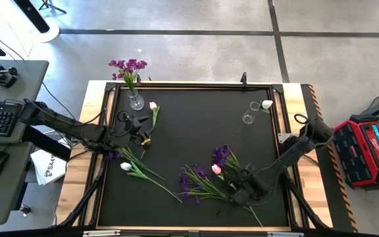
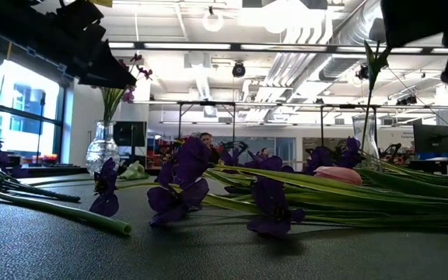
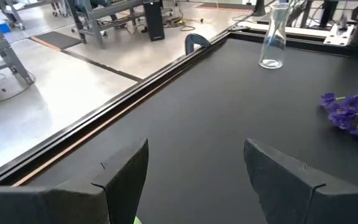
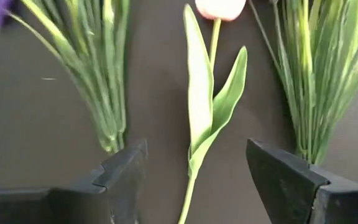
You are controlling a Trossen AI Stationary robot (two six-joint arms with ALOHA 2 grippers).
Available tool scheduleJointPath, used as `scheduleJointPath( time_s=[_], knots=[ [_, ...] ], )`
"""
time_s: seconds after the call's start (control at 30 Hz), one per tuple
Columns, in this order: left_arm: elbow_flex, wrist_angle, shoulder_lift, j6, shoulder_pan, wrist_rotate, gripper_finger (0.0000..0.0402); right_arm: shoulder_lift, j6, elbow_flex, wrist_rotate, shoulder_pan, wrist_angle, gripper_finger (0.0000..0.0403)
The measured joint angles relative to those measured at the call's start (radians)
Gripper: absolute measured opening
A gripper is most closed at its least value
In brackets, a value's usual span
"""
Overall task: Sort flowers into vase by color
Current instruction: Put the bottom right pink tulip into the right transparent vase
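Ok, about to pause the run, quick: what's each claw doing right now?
Left claw: open, empty, over bare mat.
Right claw: open, holding nothing, straddling the pink tulip stem.

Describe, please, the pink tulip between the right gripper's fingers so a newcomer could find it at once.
On the black table, go to the near right part, where the open right gripper hovers over loose flowers. The pink tulip lies there between two purple flower bunches, its stem running between the gripper's fingers. It is the only pink bud among purple blossoms.
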Motion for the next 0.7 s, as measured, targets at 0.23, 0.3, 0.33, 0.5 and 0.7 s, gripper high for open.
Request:
scheduleJointPath(
  time_s=[0.23, 0.3, 0.33, 0.5, 0.7],
  knots=[
    [0.000, 0.000, 0.000, 0.000, 0.000, 0.059, 0.0252, 0.057, 0.002, -0.023, -0.044, -0.005, 0.037, 0.0258],
    [0.000, 0.000, 0.000, 0.000, 0.000, 0.066, 0.0252, 0.056, 0.006, -0.059, -0.068, -0.005, 0.079, 0.0254],
    [0.000, 0.000, 0.000, 0.000, 0.000, 0.066, 0.0252, 0.056, 0.006, -0.077, -0.081, -0.005, 0.096, 0.0249],
    [0.000, 0.000, 0.000, 0.000, 0.000, 0.080, 0.0252, 0.051, 0.029, -0.131, -0.098, -0.005, 0.158, 0.0207],
    [0.000, 0.008, 0.000, -0.001, 0.000, 0.092, 0.0252, 0.051, 0.043, -0.134, -0.072, -0.005, 0.158, 0.0153]
  ],
)
